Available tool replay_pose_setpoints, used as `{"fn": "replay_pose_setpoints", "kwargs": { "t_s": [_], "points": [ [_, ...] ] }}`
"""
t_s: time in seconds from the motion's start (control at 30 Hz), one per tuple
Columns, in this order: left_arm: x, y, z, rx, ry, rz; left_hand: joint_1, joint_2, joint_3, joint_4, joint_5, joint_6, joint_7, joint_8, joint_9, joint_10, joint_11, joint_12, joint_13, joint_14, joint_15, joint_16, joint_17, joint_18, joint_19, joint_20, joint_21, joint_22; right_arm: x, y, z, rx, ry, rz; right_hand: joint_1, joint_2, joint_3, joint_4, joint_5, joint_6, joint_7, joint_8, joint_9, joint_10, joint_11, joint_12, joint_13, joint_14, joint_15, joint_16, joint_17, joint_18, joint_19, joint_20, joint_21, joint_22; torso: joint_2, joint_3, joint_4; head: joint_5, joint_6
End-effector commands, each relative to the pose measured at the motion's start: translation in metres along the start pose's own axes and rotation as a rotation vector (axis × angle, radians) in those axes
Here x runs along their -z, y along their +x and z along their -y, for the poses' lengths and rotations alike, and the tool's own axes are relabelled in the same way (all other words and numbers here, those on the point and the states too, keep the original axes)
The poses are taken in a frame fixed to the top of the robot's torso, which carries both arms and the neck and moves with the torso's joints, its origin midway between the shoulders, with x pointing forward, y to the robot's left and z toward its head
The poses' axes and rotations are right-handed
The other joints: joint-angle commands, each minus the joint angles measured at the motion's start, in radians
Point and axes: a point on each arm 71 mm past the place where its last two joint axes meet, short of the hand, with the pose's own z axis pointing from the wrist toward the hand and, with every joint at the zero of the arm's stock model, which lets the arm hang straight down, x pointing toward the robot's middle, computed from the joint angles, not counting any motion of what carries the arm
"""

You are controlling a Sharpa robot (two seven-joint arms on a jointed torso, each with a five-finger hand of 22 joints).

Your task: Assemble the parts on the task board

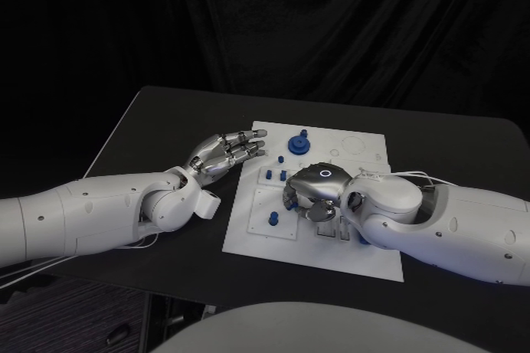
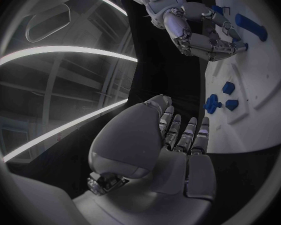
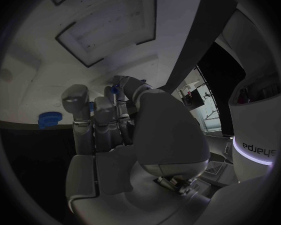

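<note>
The right hand (image 1: 312,192) curls down over the middle of the white task board (image 1: 265,246), fingers pinching a small blue part (image 3: 115,89). The left hand (image 1: 227,151) rests released, fingers apart, at the board's left edge. Farther back stands a blue gear (image 1: 299,144).

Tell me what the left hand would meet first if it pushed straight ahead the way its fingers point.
Probably the near edge of the white board. The left hand is open with fingertips already at that edge; further along that line stands the round blue part. Height above the board is unclear.
</note>
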Motion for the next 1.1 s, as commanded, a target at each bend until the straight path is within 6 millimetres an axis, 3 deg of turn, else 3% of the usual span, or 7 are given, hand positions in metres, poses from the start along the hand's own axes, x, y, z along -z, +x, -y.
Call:
{"fn": "replay_pose_setpoints", "kwargs": {
  "t_s": [0.03, 0.4, 0.5, 0.57, 0.7, 1.1],
  "points": [
    [0.0002, 0.0018, 0.0068, 0.016, 0.106, -0.01, -0.001, 0.008, 0.006, 0.002, 0.004, 0.006, -0.001, 0.003, 0.001, 0.0, 0.009, 0.006, 0.001, -0.006, -0.001, 0.005, 0.001, -0.014, 0.007, 0.003, 0.006, 0.001, 0.0001, 0.0002, 0.0002, 0.019, 0.016, -0.007, 0.007, -0.003, -0.001, -0.007, -0.006, -0.004, 0.009, -0.006, -0.001, 0.002, 0.006, -0.004, 0.0, -0.01, 0.001, -0.004, -0.001, -0.003, -0.006, -0.001, -0.003, 0.092, 0.0, 0.0, 0.0001, 0.004, 0.0],
    [0.0005, 0.0015, 0.0062, 0.016, 0.105, -0.01, -0.001, 0.008, 0.007, 0.002, 0.004, 0.006, -0.001, 0.004, 0.001, 0.0, 0.01, 0.007, 0.001, -0.006, -0.001, 0.005, 0.001, -0.014, 0.007, 0.003, 0.006, 0.0, -0.0001, -0.0007, -0.0017, 0.017, 0.003, 0.003, 0.002, -0.004, -0.006, -0.007, -0.026, -0.02, 0.011, -0.018, -0.003, 0.005, 0.007, -0.007, 0.001, -0.011, 0.003, -0.004, 0.0, -0.003, -0.009, 0.002, -0.005, 0.091, 0.0, -0.0001, 0.0, 0.006, 0.0],
    [0.0004, 0.0016, 0.006, 0.016, 0.104, -0.01, -0.002, 0.008, 0.009, 0.002, 0.005, 0.008, 0.001, 0.004, 0.001, 0.001, 0.012, 0.009, 0.001, -0.006, -0.001, 0.006, 0.001, -0.015, 0.008, 0.003, 0.006, 0.0, -0.0005, -0.0008, -0.0026, 0.018, -0.001, 0.002, -0.007, -0.005, -0.012, -0.002, -0.066, -0.045, 0.015, -0.034, -0.006, -0.004, 0.01, -0.016, 0.001, -0.014, 0.006, -0.006, -0.003, -0.002, -0.012, 0.005, -0.011, 0.089, 0.0, 0.0, 0.0001, 0.006, 0.0],
    [0.0004, 0.0016, 0.0059, 0.017, 0.103, -0.01, -0.002, 0.008, 0.009, 0.002, 0.005, 0.008, 0.001, 0.004, 0.001, 0.001, 0.012, 0.009, 0.001, -0.006, -0.001, 0.006, 0.001, -0.015, 0.008, 0.003, 0.006, 0.0, -0.001, -0.0008, -0.0033, 0.018, -0.004, 0.002, -0.018, -0.009, -0.018, 0.006, -0.097, -0.092, 0.016, -0.063, -0.016, -0.017, 0.009, -0.025, 0.001, -0.015, 0.007, -0.007, -0.004, -0.001, -0.014, 0.008, -0.017, 0.086, 0.0, -0.0001, 0.0001, 0.006, 0.0],
    [0.0003, 0.0018, 0.0057, 0.017, 0.103, -0.011, -0.002, 0.008, 0.009, 0.002, 0.005, 0.008, 0.001, 0.004, 0.001, 0.001, 0.012, 0.009, 0.001, -0.006, -0.001, 0.006, 0.001, -0.015, 0.008, 0.003, 0.006, 0.0, -0.0017, -0.0009, -0.0042, 0.018, -0.009, 0.001, -0.024, -0.013, -0.025, 0.012, -0.115, -0.124, 0.013, -0.08, -0.023, -0.026, 0.01, -0.031, 0.003, -0.016, 0.008, -0.008, -0.005, 0.0, -0.015, 0.009, -0.023, 0.084, 0.0, 0.0, 0.0001, 0.007, 0.0],
    [-0.0001, 0.002, 0.005, 0.019, 0.098, -0.013, -0.003, 0.008, 0.013, 0.003, 0.005, 0.014, 0.002, 0.005, 0.002, 0.004, 0.014, 0.012, 0.002, -0.006, -0.001, 0.006, 0.001, -0.015, 0.008, 0.003, 0.005, -0.001, -0.0031, -0.0013, -0.006, 0.018, -0.016, 0.004, -0.032, -0.015, -0.033, 0.024, -0.131, -0.159, 0.007, -0.098, -0.029, -0.036, 0.012, -0.038, 0.005, -0.016, 0.009, -0.009, -0.005, 0.0, -0.014, 0.01, -0.028, 0.083, 0.0, 0.0001, 0.0, 0.007, 0.0]
  ]
}}
